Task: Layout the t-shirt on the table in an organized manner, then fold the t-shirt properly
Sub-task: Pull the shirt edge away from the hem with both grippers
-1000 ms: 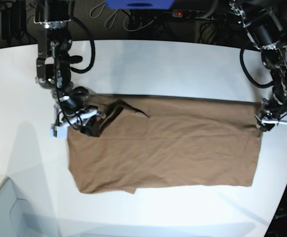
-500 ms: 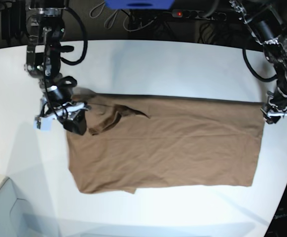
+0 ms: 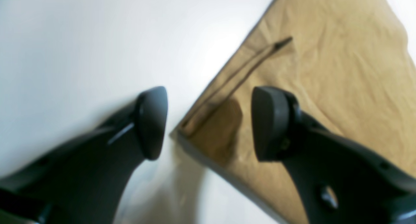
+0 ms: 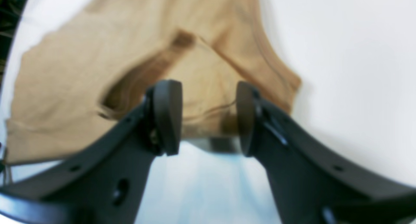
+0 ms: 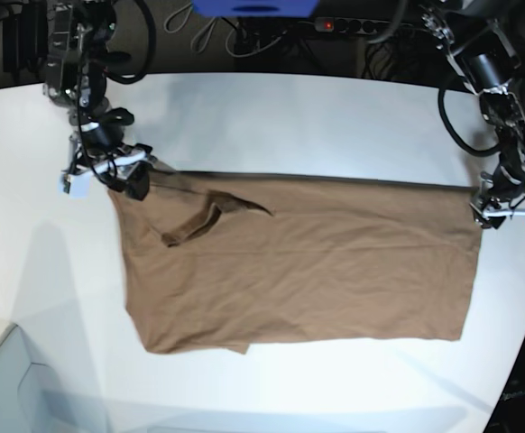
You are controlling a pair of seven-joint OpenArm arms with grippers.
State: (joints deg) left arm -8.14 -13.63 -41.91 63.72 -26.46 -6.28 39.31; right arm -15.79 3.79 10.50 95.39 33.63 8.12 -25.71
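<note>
The one t-shirt (image 5: pixel 299 266) lies spread flat on the white counter (image 5: pixel 280 126), roughly midway between its far and near edges, its long side running parallel to the far edge, with a small fold of fabric raised near the collar end. Two end effectors are in view. The right end effector (image 4: pixel 208 118) hangs just above the shirt's collar-end corner, nearest the counter's curved far edge; its jaws are released, standing apart with the hem showing between them and gripping nothing. The left end effector (image 3: pixel 208 123) sits at the opposite far corner of the shirt, near the counter's other side edge; its jaws are also released, one over bare counter and one over cloth, the shirt's corner lying loose between them
</note>
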